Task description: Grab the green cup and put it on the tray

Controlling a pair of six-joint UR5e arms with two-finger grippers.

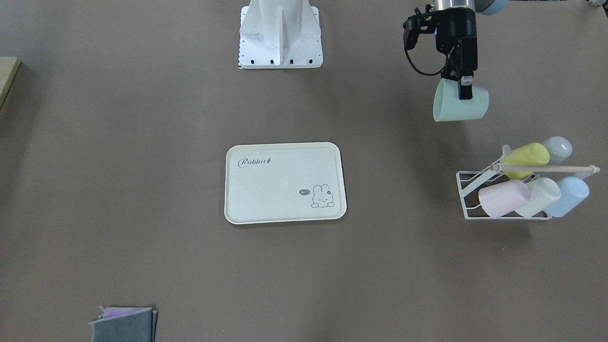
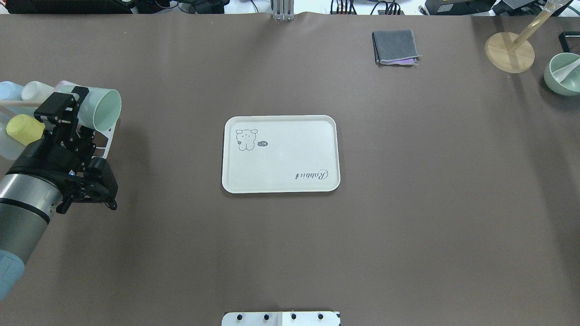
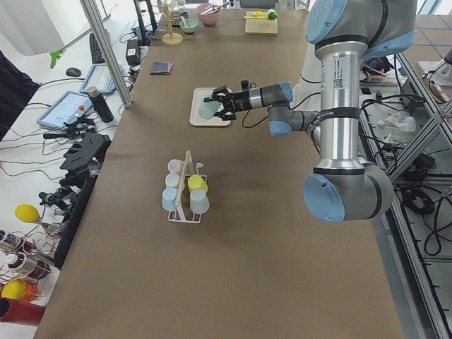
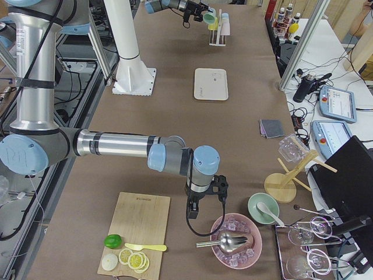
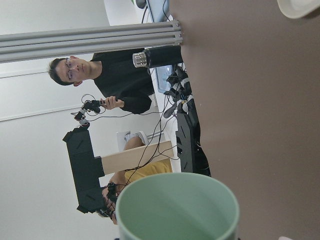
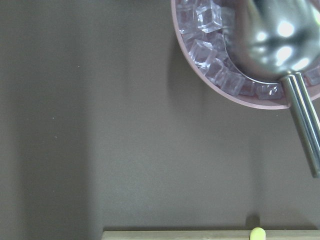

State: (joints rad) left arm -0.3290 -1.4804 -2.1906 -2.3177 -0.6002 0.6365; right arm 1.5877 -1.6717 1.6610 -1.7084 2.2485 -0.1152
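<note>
The green cup (image 1: 460,105) hangs on its side in my left gripper (image 1: 464,92), clear of the table, between the cup rack and the robot's base. The gripper is closed around the cup's body. The cup also shows in the overhead view (image 2: 103,107) and its open mouth fills the bottom of the left wrist view (image 5: 177,207). The cream tray (image 1: 285,183) with "Rabbit" script lies bare at the table's middle (image 2: 281,154), well apart from the cup. My right gripper (image 4: 195,205) shows only in the exterior right view, beside a pink ice bowl; I cannot tell whether it is open or shut.
A white wire rack (image 1: 468,199) holds yellow, pink, cream and blue cups near the left arm. A folded grey cloth (image 2: 395,46), a wooden stand (image 2: 509,52) and a green bowl (image 2: 563,72) sit at the far side. The pink ice bowl (image 6: 200,60) holds a metal scoop.
</note>
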